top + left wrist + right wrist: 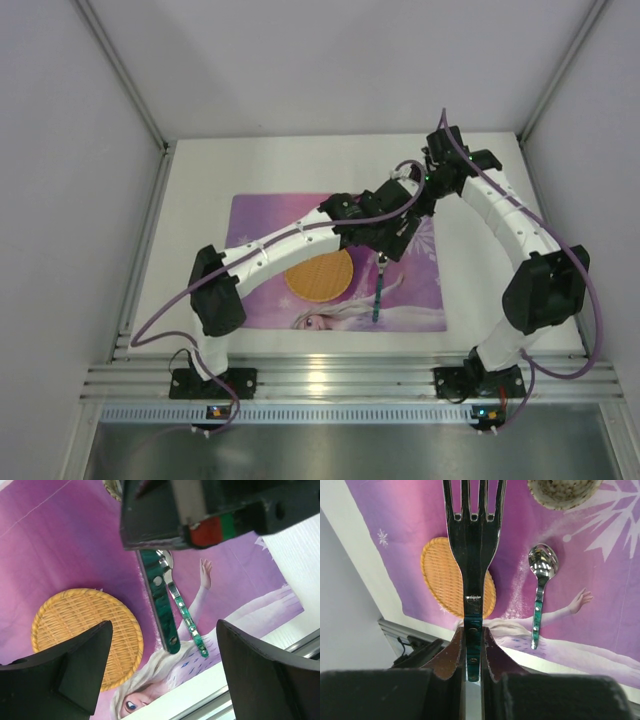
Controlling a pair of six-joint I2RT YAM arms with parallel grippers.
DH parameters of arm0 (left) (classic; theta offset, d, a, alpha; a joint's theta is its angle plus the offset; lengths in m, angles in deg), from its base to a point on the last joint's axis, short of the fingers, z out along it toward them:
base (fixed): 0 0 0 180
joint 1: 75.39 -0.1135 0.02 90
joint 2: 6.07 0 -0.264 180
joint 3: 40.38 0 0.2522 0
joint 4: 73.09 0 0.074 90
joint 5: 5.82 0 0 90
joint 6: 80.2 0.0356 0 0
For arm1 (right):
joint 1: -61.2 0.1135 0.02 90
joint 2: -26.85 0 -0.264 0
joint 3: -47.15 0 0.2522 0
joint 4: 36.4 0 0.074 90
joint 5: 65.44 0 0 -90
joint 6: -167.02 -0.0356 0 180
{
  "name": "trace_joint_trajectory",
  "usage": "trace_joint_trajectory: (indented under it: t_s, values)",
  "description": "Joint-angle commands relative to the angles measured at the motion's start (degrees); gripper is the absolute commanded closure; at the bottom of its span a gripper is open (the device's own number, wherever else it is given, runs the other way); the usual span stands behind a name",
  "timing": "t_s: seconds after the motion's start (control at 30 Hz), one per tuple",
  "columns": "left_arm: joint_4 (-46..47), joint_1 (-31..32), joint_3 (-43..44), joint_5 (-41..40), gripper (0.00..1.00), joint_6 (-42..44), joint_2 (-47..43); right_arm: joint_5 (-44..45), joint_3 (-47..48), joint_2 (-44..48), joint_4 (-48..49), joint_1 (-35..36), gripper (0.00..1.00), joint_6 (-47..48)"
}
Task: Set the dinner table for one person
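Note:
My right gripper (474,630) is shut on a fork (472,540) with a green handle. The tines stand up close to the right wrist camera and the handle hangs down past the fingers. In the left wrist view that handle (161,600) drops from the right gripper's black body (200,515), and its free end lies between the wide-open fingers of my left gripper (164,625), touching neither. A green-handled spoon (187,617) lies on the purple placemat (260,215) beside a round wicker mat (318,275). The placemat rests on the white dinner table (200,190).
A speckled bowl (565,490) stands on the placemat behind the spoon (540,587), mostly hidden under the arms in the top view. Grey walls close in the table on three sides. A metal rail (330,380) runs along the near edge.

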Motion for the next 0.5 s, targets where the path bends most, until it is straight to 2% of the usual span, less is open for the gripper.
trace_joint_trajectory:
  t_s: [0.0, 0.13, 0.23, 0.27, 0.37, 0.47]
  values:
    - [2.3, 1.0, 1.3, -2.4, 0.11, 1.7, 0.9, -4.2, 1.1, 0.6, 0.2, 0.8, 1.00, -0.8]
    - [1.7, 2.3, 1.5, -9.6, 0.16, 2.9, 2.7, -7.0, 0.7, 1.3, 0.1, 0.7, 1.00, -1.0]
    - [1.0, 3.7, 2.6, -15.2, 0.24, 5.5, 4.6, -8.8, 0.2, 1.7, 0.0, 0.7, 1.00, -1.0]
    - [1.0, 4.2, 2.8, -18.3, 0.31, 6.3, 5.1, -9.1, -0.3, 1.8, 0.0, 0.9, 1.00, -1.0]
    - [0.9, 5.7, 4.1, -23.8, 0.34, 9.6, 6.9, -10.2, -1.3, 1.6, -0.3, 1.8, 1.00, -0.8]
    - [1.8, 8.2, 4.6, -27.5, 0.42, 12.8, 8.4, -10.5, -1.9, 1.5, -0.5, 2.7, 1.00, -0.8]
